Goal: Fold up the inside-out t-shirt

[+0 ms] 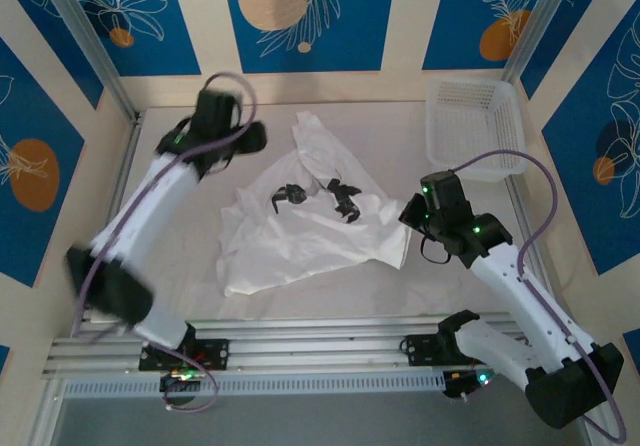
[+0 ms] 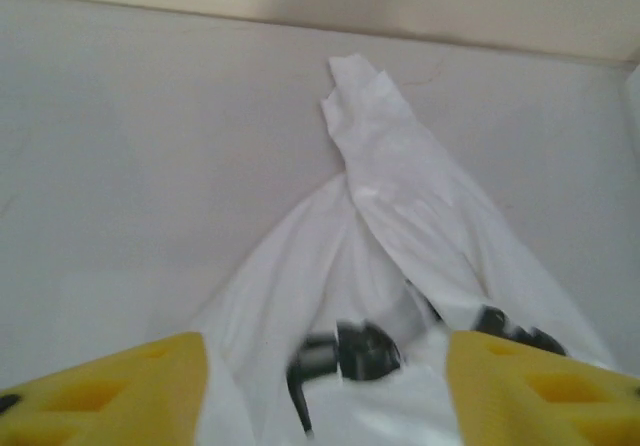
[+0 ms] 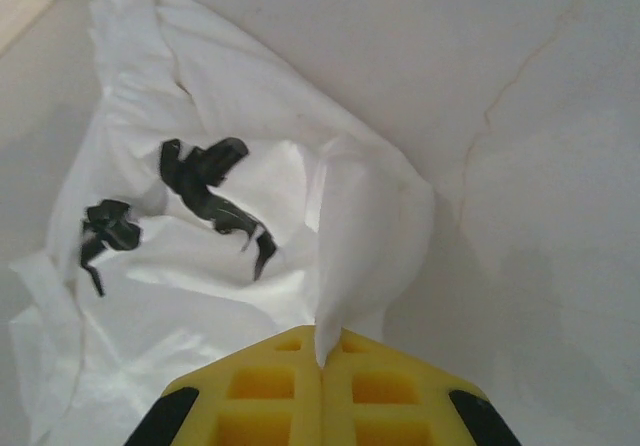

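Right end effector (image 3: pixel 322 354) clamped on the t-shirt (image 3: pixel 360 226) edge, left end effector (image 2: pixel 325 381) apart and empty, so probably flattening; left needs a corner next.

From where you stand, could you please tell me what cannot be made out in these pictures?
- Top view: the left end effector is motion-blurred; its jaws are unreadable.
- Left wrist view: the dark print on the thin white cloth t-shirt is blurred, and yellow pads cover the cloth's near edge.
- Right wrist view: the right end effector, shut on a fold, hides the cloth beneath.
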Robot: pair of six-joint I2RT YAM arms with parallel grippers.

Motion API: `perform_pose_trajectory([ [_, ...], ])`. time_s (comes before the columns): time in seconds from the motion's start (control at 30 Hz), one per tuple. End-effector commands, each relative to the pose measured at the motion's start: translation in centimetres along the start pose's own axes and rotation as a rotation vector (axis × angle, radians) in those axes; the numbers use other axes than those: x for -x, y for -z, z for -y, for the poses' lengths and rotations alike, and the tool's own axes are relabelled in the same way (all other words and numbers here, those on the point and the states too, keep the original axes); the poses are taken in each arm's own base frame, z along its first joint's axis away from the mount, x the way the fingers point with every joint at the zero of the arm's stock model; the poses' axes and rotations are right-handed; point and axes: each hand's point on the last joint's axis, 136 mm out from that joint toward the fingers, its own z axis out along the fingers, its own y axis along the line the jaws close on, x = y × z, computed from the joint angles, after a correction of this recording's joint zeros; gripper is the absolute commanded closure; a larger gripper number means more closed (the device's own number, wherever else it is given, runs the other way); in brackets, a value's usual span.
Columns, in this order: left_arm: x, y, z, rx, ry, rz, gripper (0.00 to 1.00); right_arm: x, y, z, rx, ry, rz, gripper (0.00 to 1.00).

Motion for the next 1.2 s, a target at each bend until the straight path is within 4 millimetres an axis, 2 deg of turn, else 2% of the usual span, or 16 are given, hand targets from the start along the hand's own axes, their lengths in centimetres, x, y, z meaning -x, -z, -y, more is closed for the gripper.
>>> perform_pose_trajectory([
  [0.0, -9.3, 0.0, -5.6, 0.201, 0.142, -0.113, 0.48, 1.1, 1.0, -1.5, 0.086, -0.028, 0.038, 1.0],
  [0.1, -17.3, 1.4, -10.1, 0.328, 0.209, -0.271, 0.51, 1.3, 1.2, -1.8, 0.098, -0.009, 0.041, 1.0],
  [0.17, -21.2, 1.6, -11.1, 0.314, 0.245, -0.347, 0.51, 1.2, 1.1, -2.0, 0.106, -0.002, 0.029, 1.0],
  [0.2, -22.9, 1.4, -11.2, 0.298, 0.27, -0.379, 0.51, 1.1, 1.0, -2.2, 0.116, 0.0, 0.022, 1.0],
  [0.3, -25.8, 0.4, -11.8, 0.286, 0.299, -0.429, 0.5, 0.8, 0.2, -3.0, 0.14, 0.001, -0.006, 1.0],
  [0.4, -26.1, -0.7, -12.9, 0.33, 0.261, -0.408, 0.48, 0.4, -0.4, -3.5, 0.153, 0.003, -0.042, 1.0],
  [0.47, -26.0, -1.4, -13.5, 0.352, 0.232, -0.382, 0.43, 0.2, -0.5, -3.7, 0.16, 0.006, -0.058, 1.0],
  [0.57, -25.6, -2.9, -13.8, 0.346, 0.217, -0.341, 0.38, 0.1, -0.4, -3.7, 0.164, 0.007, -0.057, 1.0],
  [0.63, -25.2, -3.9, -13.5, 0.316, 0.218, -0.316, 0.38, 0.1, -0.3, -3.6, 0.166, 0.004, -0.054, 1.0],
  [0.8, -24.4, -4.9, -14.1, 0.338, 0.194, -0.263, 0.47, 0.0, 0.3, -3.6, 0.175, 0.005, -0.051, 1.0],
  [1.0, -24.1, -4.7, -15.1, 0.378, 0.198, -0.236, 0.74, 0.2, 0.7, -3.9, 0.188, 0.0, -0.047, 1.0],
  [1.17, -23.4, -4.3, -16.0, 0.413, 0.192, -0.219, 0.85, 1.2, 1.8, -4.8, 0.219, 0.004, -0.018, 1.0],
])
